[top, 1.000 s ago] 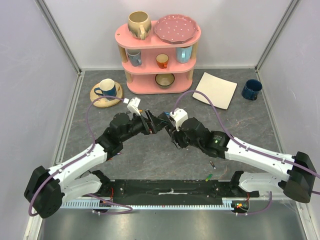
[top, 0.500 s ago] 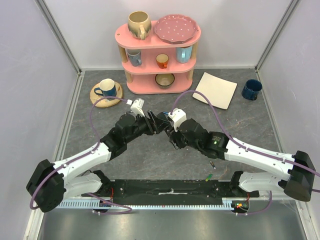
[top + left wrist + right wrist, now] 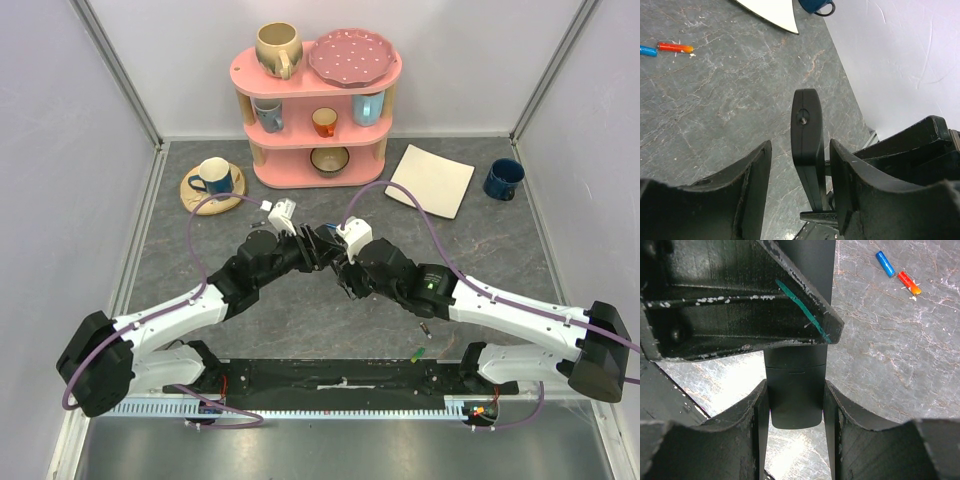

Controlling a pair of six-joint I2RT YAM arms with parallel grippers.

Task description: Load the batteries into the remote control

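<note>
- The right claw (image 3: 796, 390) is clamping the remote (image 3: 796, 412) by its sides, with both fingers pressing on it and the jaws at a middling width.
- The left claw (image 3: 801, 145) is standing partly open around the remote's other end, and a gap is showing beside one finger.
- The remote is hanging above the tabletop (image 3: 890, 340), between the two claws.
- A blue battery (image 3: 885, 263) and a red-and-orange battery (image 3: 909, 283) are lying just beside each other on the tabletop, well apart from the remote.
- A green battery (image 3: 417, 354) is lying near the front edge.
</note>
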